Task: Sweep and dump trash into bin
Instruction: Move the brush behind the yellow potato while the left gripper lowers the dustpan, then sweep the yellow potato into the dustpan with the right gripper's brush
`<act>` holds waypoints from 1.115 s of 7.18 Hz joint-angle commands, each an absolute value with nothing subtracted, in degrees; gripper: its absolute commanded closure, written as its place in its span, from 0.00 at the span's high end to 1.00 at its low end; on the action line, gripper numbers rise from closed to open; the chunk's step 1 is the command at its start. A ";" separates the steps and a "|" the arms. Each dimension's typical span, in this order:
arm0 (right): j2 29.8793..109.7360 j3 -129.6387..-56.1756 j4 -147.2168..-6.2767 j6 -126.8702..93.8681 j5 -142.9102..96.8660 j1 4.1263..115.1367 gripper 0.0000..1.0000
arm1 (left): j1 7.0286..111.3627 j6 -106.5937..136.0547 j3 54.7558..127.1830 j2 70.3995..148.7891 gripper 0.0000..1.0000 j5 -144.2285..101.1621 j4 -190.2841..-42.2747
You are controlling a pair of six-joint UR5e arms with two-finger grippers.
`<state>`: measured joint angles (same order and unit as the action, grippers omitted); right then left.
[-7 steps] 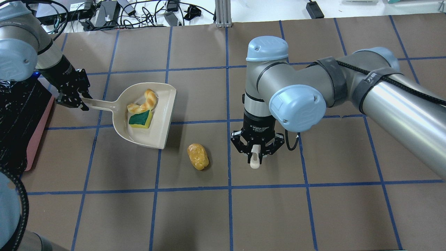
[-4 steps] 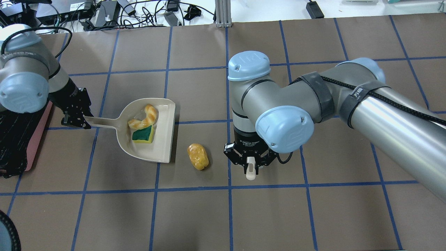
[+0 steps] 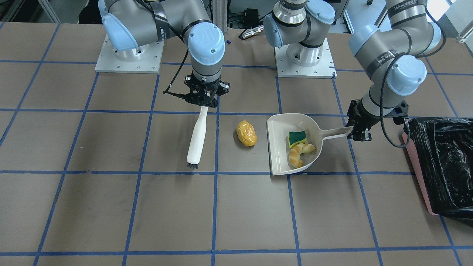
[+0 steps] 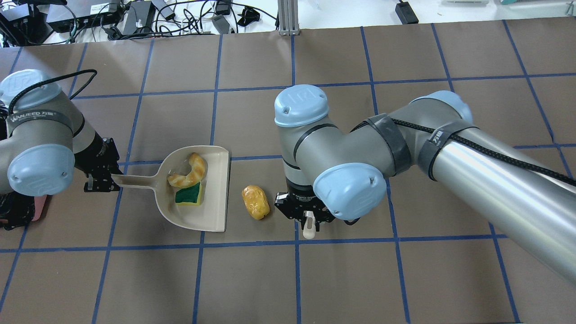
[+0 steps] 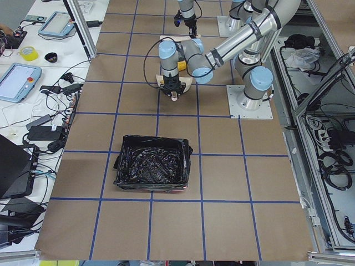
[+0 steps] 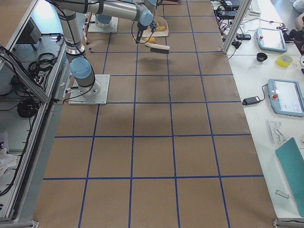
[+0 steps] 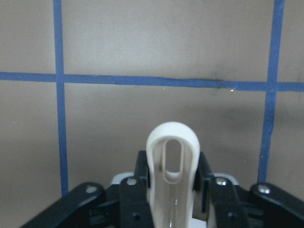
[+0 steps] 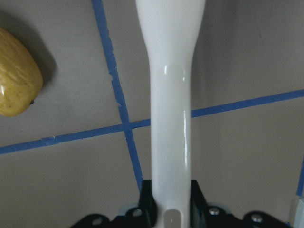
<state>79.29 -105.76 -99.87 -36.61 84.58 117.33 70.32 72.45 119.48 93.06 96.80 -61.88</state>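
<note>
From overhead, the dustpan [image 4: 211, 202] has slid nearer the robot than a second ago, with the left gripper [image 4: 107, 180] still clamped on its handle end. The right gripper [image 4: 306, 219], closed on the brush [image 4: 309, 230], has come in beside the potato-like lump [image 4: 255, 202], which has not shifted. That lump lies on the table [image 4: 405, 279] between the pan's straight open lip and the brush-holding claw, near both and touching neither. The croissant piece [image 4: 189, 170] and green-topped sponge [image 4: 189, 194] lie touching in the pan's rounded back. Only a black-and-pink sliver of the bin [image 4: 18, 213] shows at the left edge. From across the table, the brush is a glossy white handle ending in a short dark tuft. Bare brown paper crossed by blue tape spreads wide on the operators' side, and the bin's crinkled black bag stands at the right edge, well apart from the pan. The left-end view shows the bin in the near middle of the table, open paper all round it. The right-end view shows the brush small and far. The left wrist camera shows black fingers [image 7: 141, 168] pinching the smooth beige looped handle. The right wrist camera shows the white handle gripped tight and the shiny dimpled lump at the left edge.
</note>
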 commanded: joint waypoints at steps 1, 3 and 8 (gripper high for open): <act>76.82 -105.47 -103.18 -39.90 83.42 119.09 0.00 | 70.49 72.77 123.82 89.39 0.00 97.38 -61.96; 75.94 -105.47 -105.01 -42.71 82.18 120.84 0.00 | 74.15 76.53 123.66 89.64 0.00 96.68 -61.96; 74.89 -105.64 -106.44 -43.50 82.26 127.41 0.00 | 79.62 84.29 122.87 93.69 0.00 93.69 -58.19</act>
